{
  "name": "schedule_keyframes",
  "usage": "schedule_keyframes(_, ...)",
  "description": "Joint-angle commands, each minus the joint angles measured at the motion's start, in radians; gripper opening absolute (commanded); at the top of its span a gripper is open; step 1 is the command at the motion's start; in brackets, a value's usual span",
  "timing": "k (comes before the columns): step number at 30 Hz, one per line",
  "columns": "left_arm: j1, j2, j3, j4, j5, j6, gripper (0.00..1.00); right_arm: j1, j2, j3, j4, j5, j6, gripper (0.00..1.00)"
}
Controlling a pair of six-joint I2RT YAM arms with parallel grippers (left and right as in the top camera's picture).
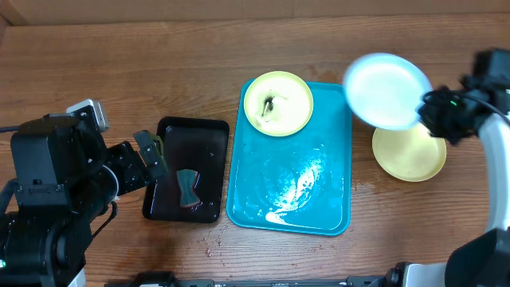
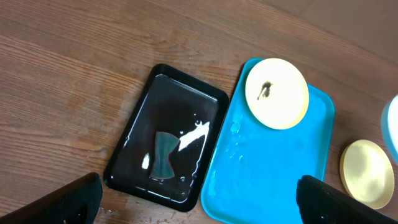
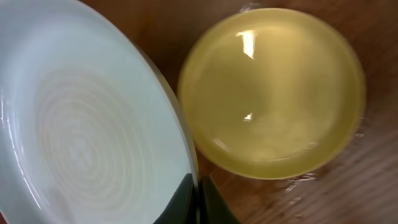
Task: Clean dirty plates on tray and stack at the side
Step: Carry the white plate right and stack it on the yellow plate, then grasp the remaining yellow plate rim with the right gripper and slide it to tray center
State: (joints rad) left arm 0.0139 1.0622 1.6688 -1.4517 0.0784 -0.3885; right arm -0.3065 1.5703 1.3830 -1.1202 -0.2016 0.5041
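Observation:
The turquoise tray (image 1: 319,199) lies mid-table and also shows in the left wrist view (image 2: 273,168). A yellow-green plate (image 1: 278,104) with a dark smear sits on the tray's far left corner; it also shows in the left wrist view (image 2: 277,93). A second yellow-green plate (image 1: 414,155) lies on the table right of the tray, seen close in the right wrist view (image 3: 273,93). My right gripper (image 3: 198,193) is shut on the rim of the light blue plate (image 1: 386,89), held in the air just right of the tray's far right corner. My left gripper (image 2: 199,202) is open and empty, above the black tray.
A black tray (image 1: 207,135) with water and a dark sponge (image 1: 188,188) sits left of the turquoise tray. Water pools on the turquoise tray, and the wood near both trays' front edges looks wet.

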Motion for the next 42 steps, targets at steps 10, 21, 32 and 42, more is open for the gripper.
schedule_keyframes(10,0.005,-0.002,0.012,0.001,-0.008,0.015,1.0,-0.2,0.023,-0.26,0.071,0.027,0.005,0.31)
schedule_keyframes(21,0.005,-0.002,0.012,0.001,-0.008,0.016,1.0,0.074,-0.037,0.121,-0.036,-0.167,-0.304,0.41)
schedule_keyframes(32,0.005,-0.002,0.011,0.001,-0.008,0.016,1.0,0.523,0.114,0.071,0.306,0.155,-0.352,0.56)
schedule_keyframes(42,0.005,0.018,0.011,-0.008,-0.008,0.016,1.0,0.574,0.455,0.063,0.544,0.143,-0.352,0.59)
